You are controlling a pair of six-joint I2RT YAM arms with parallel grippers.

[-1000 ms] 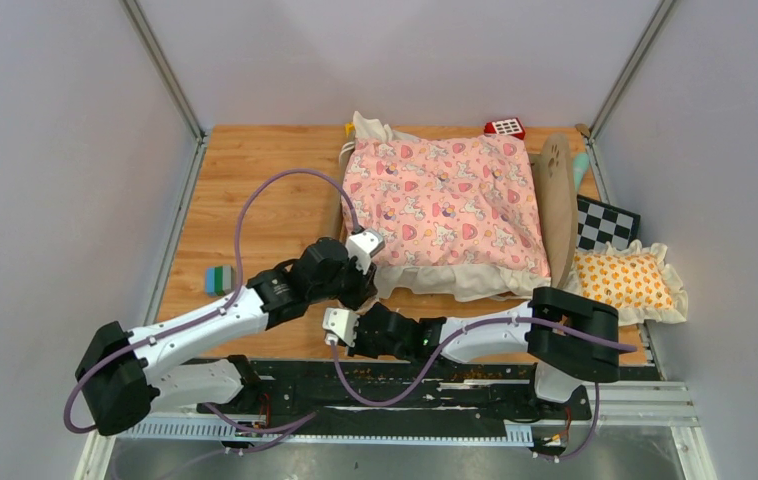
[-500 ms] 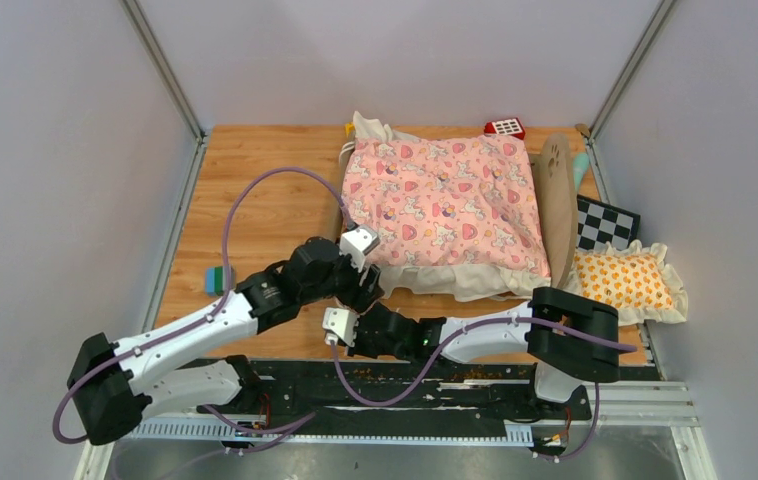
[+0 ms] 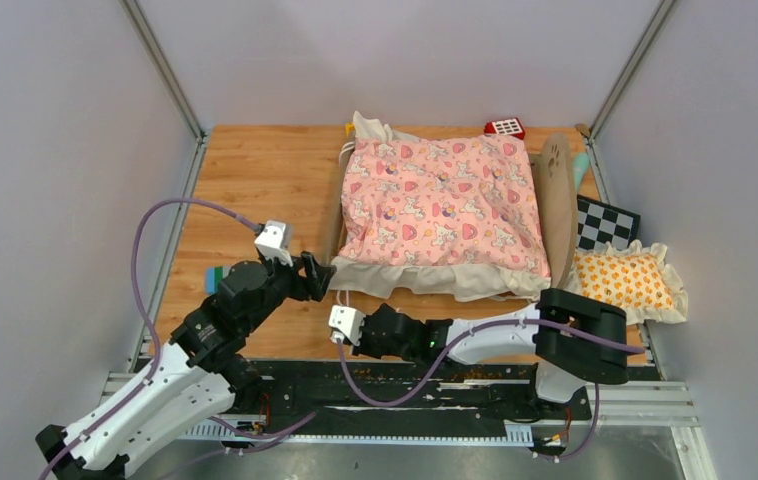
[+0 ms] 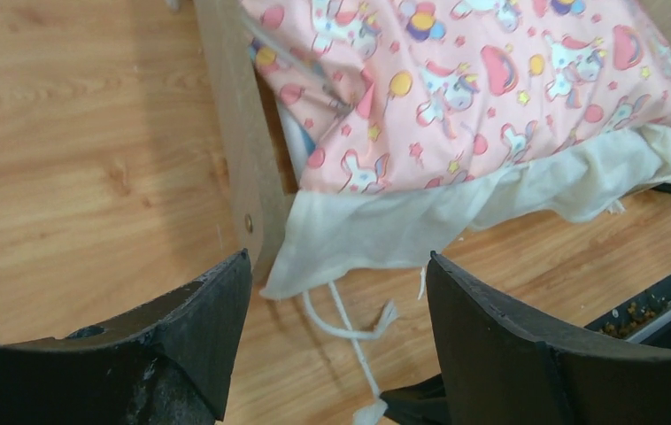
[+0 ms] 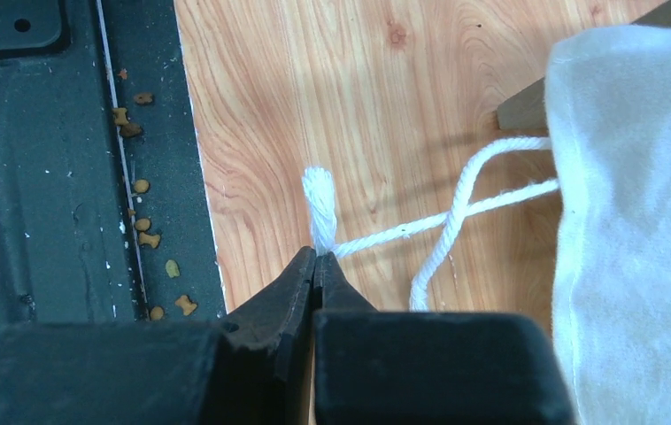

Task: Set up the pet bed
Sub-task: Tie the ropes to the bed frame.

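An orange pillow (image 3: pixel 625 282) lies beside a checkerboard (image 3: pixel 607 224) at right, a red toy (image 3: pixel 504 127) behind, a striped block (image 3: pixel 213 278) at left.

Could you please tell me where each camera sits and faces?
Top external: above and behind, looking down on table and bed; left arm and right arm show.
Left wrist: on its arm, faces the bed's corner and quilt; open left gripper shows.
Right wrist: on its arm, looks down at the table; shut right gripper meets a cord.
Both wrist views share the cord.

The pet bed (image 3: pixel 452 210) sits far and right, headboard (image 3: pixel 556 195) rightward; its pink unicorn quilt (image 3: pixel 425 190) lies spread, cream ruffle (image 3: pixel 435 278) overhanging nearside, mattress seemingly beneath.
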